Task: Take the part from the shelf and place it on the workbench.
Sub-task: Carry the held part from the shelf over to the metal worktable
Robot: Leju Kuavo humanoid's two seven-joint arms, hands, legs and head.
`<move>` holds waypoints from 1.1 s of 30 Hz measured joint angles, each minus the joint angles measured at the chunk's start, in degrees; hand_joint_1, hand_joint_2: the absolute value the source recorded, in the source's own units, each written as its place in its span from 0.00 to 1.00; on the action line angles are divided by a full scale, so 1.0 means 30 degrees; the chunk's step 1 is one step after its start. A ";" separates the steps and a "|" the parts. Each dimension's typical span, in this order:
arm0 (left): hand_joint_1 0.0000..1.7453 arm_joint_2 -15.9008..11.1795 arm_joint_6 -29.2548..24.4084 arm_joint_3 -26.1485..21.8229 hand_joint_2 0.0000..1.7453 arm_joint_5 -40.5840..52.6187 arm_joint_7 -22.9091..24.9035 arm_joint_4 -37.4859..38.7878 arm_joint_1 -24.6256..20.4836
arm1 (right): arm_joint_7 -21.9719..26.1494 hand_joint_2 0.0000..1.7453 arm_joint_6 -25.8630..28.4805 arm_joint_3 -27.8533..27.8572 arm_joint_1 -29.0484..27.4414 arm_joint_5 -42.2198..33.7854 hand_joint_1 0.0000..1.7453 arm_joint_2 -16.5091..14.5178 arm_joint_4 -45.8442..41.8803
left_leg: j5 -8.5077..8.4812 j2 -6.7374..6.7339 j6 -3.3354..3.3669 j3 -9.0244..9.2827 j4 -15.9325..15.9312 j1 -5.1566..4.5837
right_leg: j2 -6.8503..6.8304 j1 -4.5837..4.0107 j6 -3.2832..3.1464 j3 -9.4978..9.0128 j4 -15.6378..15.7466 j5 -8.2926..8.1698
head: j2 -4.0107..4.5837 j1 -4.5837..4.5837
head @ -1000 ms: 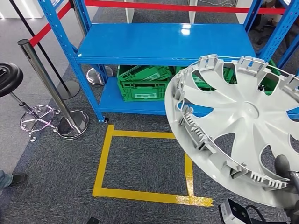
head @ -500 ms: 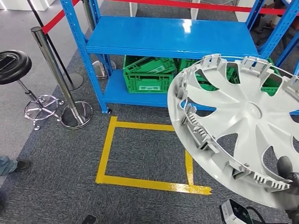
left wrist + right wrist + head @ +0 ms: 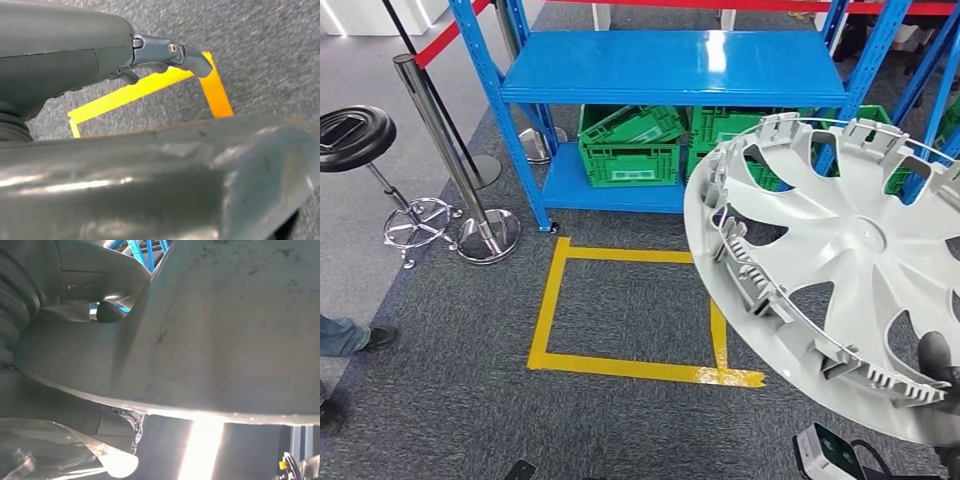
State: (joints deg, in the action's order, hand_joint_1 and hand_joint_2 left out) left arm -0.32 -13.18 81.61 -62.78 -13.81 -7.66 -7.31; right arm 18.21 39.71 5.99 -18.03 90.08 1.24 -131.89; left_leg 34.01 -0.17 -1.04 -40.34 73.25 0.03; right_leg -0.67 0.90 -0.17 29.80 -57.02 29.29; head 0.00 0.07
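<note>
Stool (image 3: 350, 135): black padded seat, chrome base, far left. Barrier post (image 3: 441, 130): polished steel, red belt. Shelf (image 3: 675, 65): blue painted steel, glossy; green ribbed plastic crates (image 3: 629, 150) beneath. Floor tape (image 3: 622, 365): yellow rectangle on grey carpet. Wheel cover (image 3: 848, 270): off the shelf, carried tilted at right; I judge it light, thin, stiff moulded plastic, slick-faced, clip tabs breakable, so I hold the rim. Right robot hand (image 3: 940, 362) grips its lower rim. Left robot hand (image 3: 166, 55): fingers extended, grasping nothing.
</note>
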 joint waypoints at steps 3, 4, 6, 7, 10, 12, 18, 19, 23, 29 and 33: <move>0.00 0.0024 -0.0013 0.0093 0.00 0.0044 -0.0007 -0.0053 -0.0055 | -0.0016 1.00 0.0000 0.0000 -0.0013 0.0004 1.00 -0.0037 0.0002 | -0.1197 0.0003 0.0150 0.1294 0.0117 0.0013 | -0.0009 -0.0092 0.0035 0.1184 -0.0274 -0.0789 | 0.0000 0.0025; 0.00 0.0024 -0.0029 0.0111 0.00 0.0056 -0.0013 -0.0062 -0.0064 | -0.0018 1.00 0.0000 0.0000 -0.0026 0.0005 1.00 -0.0047 0.0000 | -0.1537 0.0012 0.0282 0.2283 -0.1000 -0.0008 | 0.0003 -0.0116 0.0072 0.1532 -0.0353 -0.1021 | 0.0000 0.0022; 0.00 0.0020 -0.0067 0.0164 0.00 0.0084 -0.0024 -0.0071 -0.0106 | -0.0022 1.00 0.0000 0.0004 -0.0052 0.0002 1.00 -0.0062 -0.0005 | -0.1132 0.0034 0.0543 0.4410 -0.4063 -0.0107 | -0.0004 -0.0161 0.0236 0.1968 -0.0419 -0.1437 | 0.0000 0.0009; 0.00 0.0022 -0.0082 0.0193 0.00 0.0097 -0.0027 -0.0073 -0.0135 | -0.0023 1.00 0.0000 0.0006 -0.0054 0.0000 1.00 -0.0069 -0.0009 | -0.0792 0.0043 0.0635 0.5033 -0.5151 -0.0182 | -0.0033 -0.0145 0.0349 0.2079 -0.0390 -0.1640 | 0.0000 0.0007; 0.00 0.0073 -0.0115 0.0255 0.00 0.0128 -0.0004 -0.0080 -0.0107 | -0.0045 1.00 0.0000 0.0004 -0.0059 -0.0006 1.00 -0.0089 -0.0011 | -0.0997 0.0006 0.0883 0.5011 -0.6031 -0.0284 | -0.0052 -0.0026 0.0692 0.2368 -0.0275 -0.2040 | 0.0000 -0.0002; 0.00 0.0100 -0.0158 0.0270 0.00 0.0142 0.0033 -0.0084 -0.0068 | -0.0051 1.00 0.0000 0.0004 -0.0081 -0.0007 1.00 -0.0113 -0.0007 | -0.1499 -0.0070 0.1122 0.4557 -0.6139 -0.0234 | 0.0063 0.0008 0.0844 0.2931 -0.1326 -0.1046 | 0.0000 -0.0087; 0.00 0.0146 -0.0206 0.0277 0.00 0.0226 0.0095 -0.0086 -0.0050 | -0.0080 1.00 0.0000 0.0058 -0.0076 -0.0009 1.00 -0.0173 -0.0005 | -0.2562 -0.0158 0.1174 0.3041 -0.5839 -0.0296 | 0.0151 0.0030 0.1014 0.2264 -0.4029 0.1172 | 0.0000 -0.0199; 0.00 0.0164 -0.0211 0.0279 0.00 0.0248 0.0095 -0.0088 -0.0051 | -0.0080 1.00 0.0000 0.0071 -0.0053 -0.0009 1.00 -0.0182 -0.0007 | -0.2655 -0.0158 0.1120 0.2864 -0.5710 -0.0292 | 0.0148 0.0038 0.0988 0.1176 -0.2544 0.0875 | 0.0000 -0.0200; 0.00 0.0168 -0.0264 0.0284 0.00 0.0286 0.0124 -0.0091 -0.0071 | -0.0076 1.00 0.0000 0.0117 -0.0020 -0.0009 1.00 -0.0231 -0.0044 | -0.2940 -0.0162 0.0769 0.2434 -0.5280 -0.0384 | 0.0163 -0.0064 0.0622 -0.0490 0.0173 0.0501 | 0.0000 -0.0168; 0.00 0.0107 -0.0282 0.0294 0.00 0.0288 0.0142 -0.0091 -0.0042 | -0.0076 1.00 0.0000 0.0193 -0.0007 -0.0009 1.00 -0.0342 -0.0069 | -0.0706 -0.0046 0.0087 0.1112 -0.1989 -0.0158 | 0.0065 0.0065 -0.0021 -0.0076 0.0207 -0.0191 | 0.0000 0.0025; 0.00 0.0120 -0.0279 0.0313 0.00 0.0300 0.0146 -0.0096 0.0017 | 0.0016 1.00 0.0000 0.0242 -0.0015 -0.0002 1.00 -0.0406 -0.0064 | -0.0322 -0.0043 -0.0069 0.1084 -0.0520 0.0027 | 0.0077 0.0059 0.0041 0.0430 0.0071 -0.0500 | 0.0000 0.0045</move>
State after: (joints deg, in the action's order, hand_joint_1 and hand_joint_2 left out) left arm 0.04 -14.02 82.55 -61.88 -13.38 -7.95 -7.26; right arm 18.26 39.71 6.72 -18.07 90.07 0.02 -132.08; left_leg 33.05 -0.30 -1.24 -37.09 71.69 0.11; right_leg -0.44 1.08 -0.05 31.09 -56.80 27.79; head 0.00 0.20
